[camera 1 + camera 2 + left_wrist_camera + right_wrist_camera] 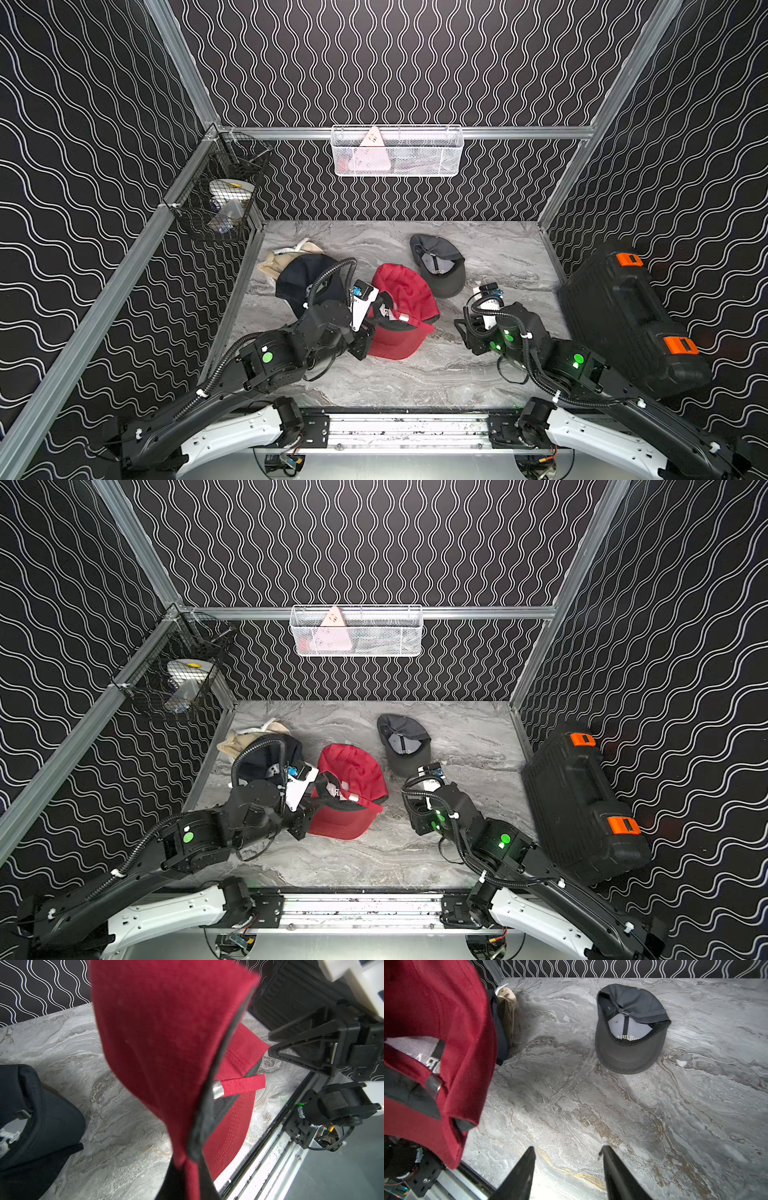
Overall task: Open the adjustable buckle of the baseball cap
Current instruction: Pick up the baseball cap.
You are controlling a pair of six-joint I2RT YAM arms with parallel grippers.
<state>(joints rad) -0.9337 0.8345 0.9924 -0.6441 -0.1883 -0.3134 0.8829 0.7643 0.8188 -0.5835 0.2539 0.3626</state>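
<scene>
The red baseball cap [401,305] hangs in the air over mid-table [415,374], its rear edge pinched in the tightly closed left end effector [375,319]. The silver metal buckle [218,1089] hangs just beyond that pinch, on the side facing the right arm. The red strap tail [244,1084] runs out of it lengthwise toward the right end effector [566,1150], whose fingers stand roughly half apart over bare table with nothing between them. The right arm looks like the free one to work the buckle, which lies off to its side, toward the left arm. As the right wrist view shows, it is outside the line of the fingers, so I judge the right end effector must swing across and line up with the strap's long axis.
</scene>
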